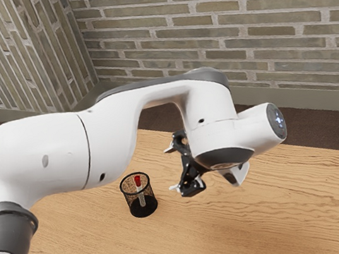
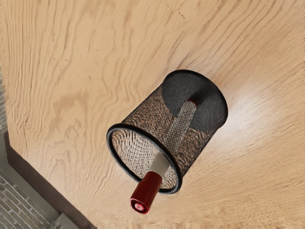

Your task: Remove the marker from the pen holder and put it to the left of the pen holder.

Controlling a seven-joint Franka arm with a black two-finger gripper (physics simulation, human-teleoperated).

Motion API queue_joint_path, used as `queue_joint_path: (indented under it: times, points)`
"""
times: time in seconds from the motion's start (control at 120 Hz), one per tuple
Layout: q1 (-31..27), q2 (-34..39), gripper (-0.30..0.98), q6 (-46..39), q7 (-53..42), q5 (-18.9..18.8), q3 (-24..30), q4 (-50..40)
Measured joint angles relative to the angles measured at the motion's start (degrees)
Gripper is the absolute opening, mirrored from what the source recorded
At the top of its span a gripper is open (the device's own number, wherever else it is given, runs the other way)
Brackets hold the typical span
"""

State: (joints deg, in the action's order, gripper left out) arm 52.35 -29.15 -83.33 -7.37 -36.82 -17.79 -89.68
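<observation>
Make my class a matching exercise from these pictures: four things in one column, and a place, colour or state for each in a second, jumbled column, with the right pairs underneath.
Column 1
1. marker
2. pen holder
3. claw
4. wall

Column 2
A. open, with nothing between its fingers
B. built of bricks, beyond the table
C. inside a container, red cap uppermost
D. black mesh, standing on the wooden surface

Right pairs: 1-C, 2-D, 3-A, 4-B
</observation>
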Motion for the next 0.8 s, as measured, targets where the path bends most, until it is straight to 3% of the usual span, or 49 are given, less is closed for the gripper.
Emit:
queue_joint_path:
  times: [0.167, 0.383, 0.583, 0.8]
  points:
    - [-8.31, -5.59, 0.69, 6.08, -5.01, -2.81, 1.94, 2.29]
    - [-11.09, -8.48, 0.66, 8.39, -12.05, -2.73, 1.51, 0.83]
    - [-12.37, -10.26, 0.49, 8.06, -15.91, 1.17, 1.45, 0.07]
    - [-12.46, -10.53, 0.26, 6.36, -18.35, 1.14, 1.44, 1.28]
